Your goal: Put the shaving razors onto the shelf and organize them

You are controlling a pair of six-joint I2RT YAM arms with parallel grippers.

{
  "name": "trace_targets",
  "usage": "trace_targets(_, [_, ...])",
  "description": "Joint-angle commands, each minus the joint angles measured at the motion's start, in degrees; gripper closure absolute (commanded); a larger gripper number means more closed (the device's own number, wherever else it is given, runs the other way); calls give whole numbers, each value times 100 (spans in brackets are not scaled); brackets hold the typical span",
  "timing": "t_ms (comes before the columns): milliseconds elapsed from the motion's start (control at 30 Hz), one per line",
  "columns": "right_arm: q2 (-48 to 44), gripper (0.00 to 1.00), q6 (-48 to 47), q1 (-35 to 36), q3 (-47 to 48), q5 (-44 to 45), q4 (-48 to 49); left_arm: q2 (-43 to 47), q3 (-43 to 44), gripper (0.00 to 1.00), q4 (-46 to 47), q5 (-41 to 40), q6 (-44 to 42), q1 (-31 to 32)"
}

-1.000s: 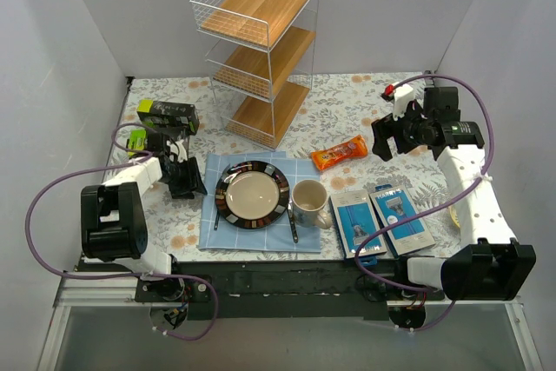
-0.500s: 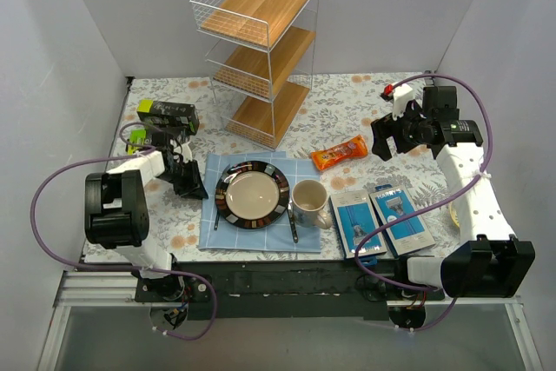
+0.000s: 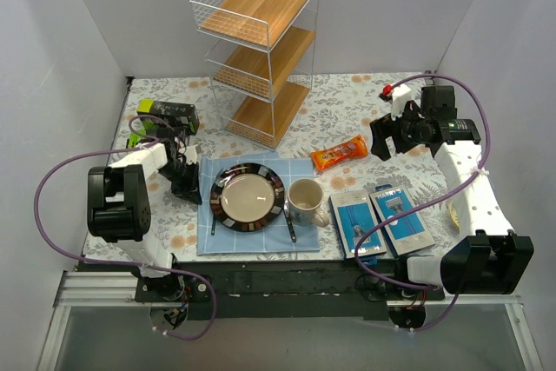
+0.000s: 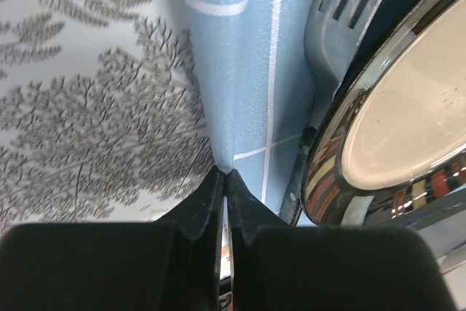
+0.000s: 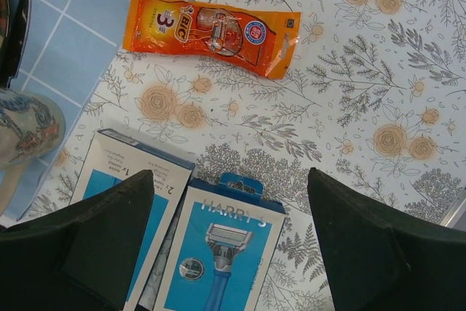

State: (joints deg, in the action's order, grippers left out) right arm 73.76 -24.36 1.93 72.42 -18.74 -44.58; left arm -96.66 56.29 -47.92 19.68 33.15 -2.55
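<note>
shaving razors (image 5: 218, 267) lie clear of right fingers (image 5: 102, 245)

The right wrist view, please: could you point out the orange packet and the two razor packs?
orange packet (image 5: 211, 28), right wrist view, middle of its printed front.
Harry's razor pack (image 5: 218, 254), right wrist view, the pictured razor.
second razor pack (image 5: 142, 159), right wrist view, its pale upper end.

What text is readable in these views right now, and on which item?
"BIC" and "3": orange packet.
"HARRY'S": blue razor pack showing a razor.
Small print, too small to read: other blue razor pack.
Lettering too blurred to read: green box.
</note>
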Motion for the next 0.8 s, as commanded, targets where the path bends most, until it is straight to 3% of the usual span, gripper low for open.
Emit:
trace_targets(0, [-107,7,-7,9,-52,-147,151,516,-241,100,-464,-966,-563,-97])
trace_targets(367, [-151,7,-16,9,-211,-279,195,1035,-584,100,-289,-2184,-1213,-386])
trace_targets(767, [-327,7,19,9,-413,-358,230,1352,-795,100,440,-3137,-2742,-1002])
